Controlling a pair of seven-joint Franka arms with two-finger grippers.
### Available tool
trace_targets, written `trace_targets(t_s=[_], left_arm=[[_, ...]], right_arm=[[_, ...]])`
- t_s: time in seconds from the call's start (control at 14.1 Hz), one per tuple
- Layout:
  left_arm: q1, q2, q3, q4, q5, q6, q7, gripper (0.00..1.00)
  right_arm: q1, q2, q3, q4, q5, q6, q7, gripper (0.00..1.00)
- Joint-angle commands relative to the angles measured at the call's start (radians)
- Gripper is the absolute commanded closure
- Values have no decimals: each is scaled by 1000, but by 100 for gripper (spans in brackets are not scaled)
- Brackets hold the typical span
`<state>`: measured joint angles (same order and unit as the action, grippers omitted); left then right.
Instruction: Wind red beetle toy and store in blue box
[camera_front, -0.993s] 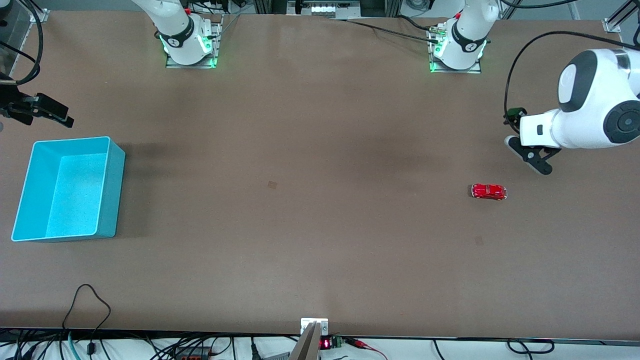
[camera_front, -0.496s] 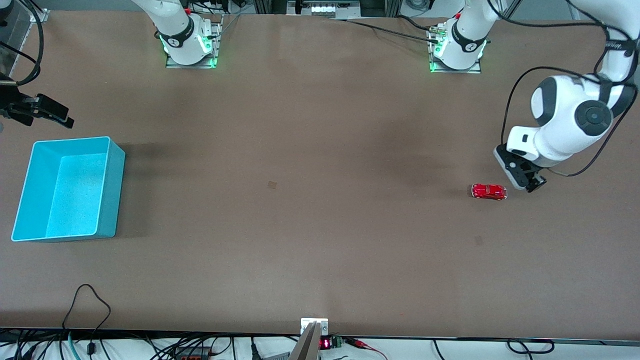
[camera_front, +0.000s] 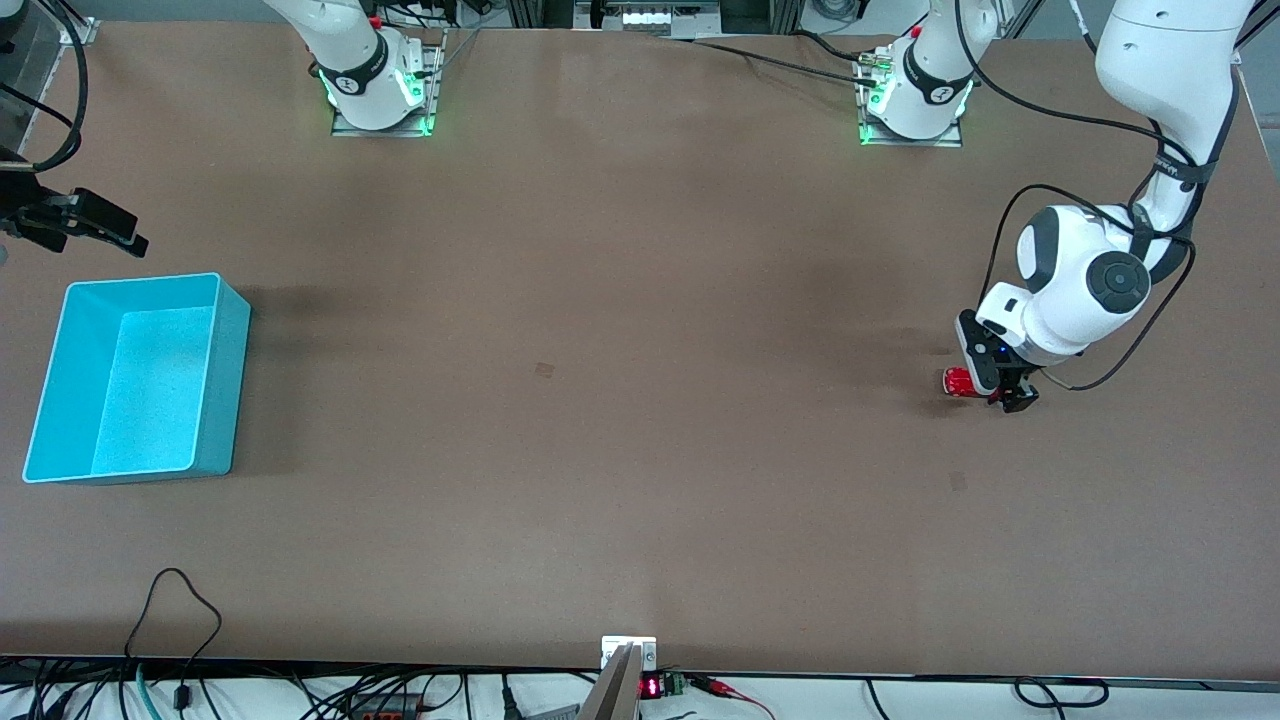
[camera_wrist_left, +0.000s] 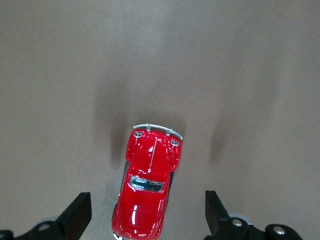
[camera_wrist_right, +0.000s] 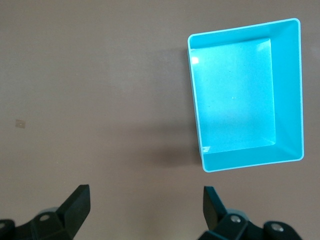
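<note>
The red beetle toy (camera_front: 955, 381) stands on the table toward the left arm's end, partly covered by the left arm's hand. In the left wrist view the toy (camera_wrist_left: 147, 185) lies between the two dark fingers with a gap on each side. My left gripper (camera_front: 1000, 388) is low over the toy, open (camera_wrist_left: 146, 214). The blue box (camera_front: 150, 385) stands empty at the right arm's end. My right gripper (camera_front: 100, 228) waits open over the table beside the box; its wrist view shows the box (camera_wrist_right: 235, 95) and open fingers (camera_wrist_right: 145, 207).
The two arm bases (camera_front: 378, 90) (camera_front: 915, 100) stand along the table's back edge. Cables and a small device (camera_front: 628, 660) lie along the front edge. A small square mark (camera_front: 544, 369) is on the table's middle.
The left arm has swung in and lowered, bringing its open gripper from beside the toy to over it. The toy, the box and the right arm have not moved.
</note>
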<state>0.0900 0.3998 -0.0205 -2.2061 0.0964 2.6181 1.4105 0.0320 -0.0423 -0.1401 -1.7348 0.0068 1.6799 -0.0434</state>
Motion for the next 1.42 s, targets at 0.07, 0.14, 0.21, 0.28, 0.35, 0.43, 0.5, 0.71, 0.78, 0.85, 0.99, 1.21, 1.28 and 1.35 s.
trace_targets(t_s=[0.07,0.14,0.21,0.28,0.35,0.43,0.5,0.71,0.78,0.85,0.99,1.21,1.28,1.35], left_arm=[[36,19,-4,31,12,-6,109,18],[34,19,-4,31,12,-6,120,32],[33,19,-6,31,12,-6,122,44],[25,19,-6,31,12,-6,126,53],[21,19,-6,31,12,-6,125,54],[19,22,-6,31,12,-6,125,54],[20,31,-6,40,12,-6,125,54],[19,34,-6,46,11,-7,125,70],[20,34,-6,46,11,-7,125,70],[20,34,-6,46,11,-7,125,70],[22,39,-6,46,9,-9,119,74],[24,44,-6,48,9,-13,120,78],[24,44,-6,48,9,-13,120,78],[24,44,-6,48,9,-15,120,78]], right_arm=[[9,-4,-3,-14,-21,21,14,0],[9,-4,-3,-14,-21,21,14,0],[9,-4,-3,-14,-21,21,14,0],[9,-2,-3,-14,-21,21,14,0],[9,1,-3,-14,-21,21,14,0],[9,1,-3,-14,-21,21,14,0],[9,1,-3,-14,-21,21,14,0],[9,4,-3,-15,-21,21,14,0],[9,7,-3,-14,-21,23,14,0],[9,7,-3,-14,-21,24,14,0],[9,9,-3,-15,-21,26,14,0],[20,9,-1,-17,-21,26,14,0],[32,9,-3,-17,-22,26,14,0],[37,12,-3,-18,-22,26,14,0]])
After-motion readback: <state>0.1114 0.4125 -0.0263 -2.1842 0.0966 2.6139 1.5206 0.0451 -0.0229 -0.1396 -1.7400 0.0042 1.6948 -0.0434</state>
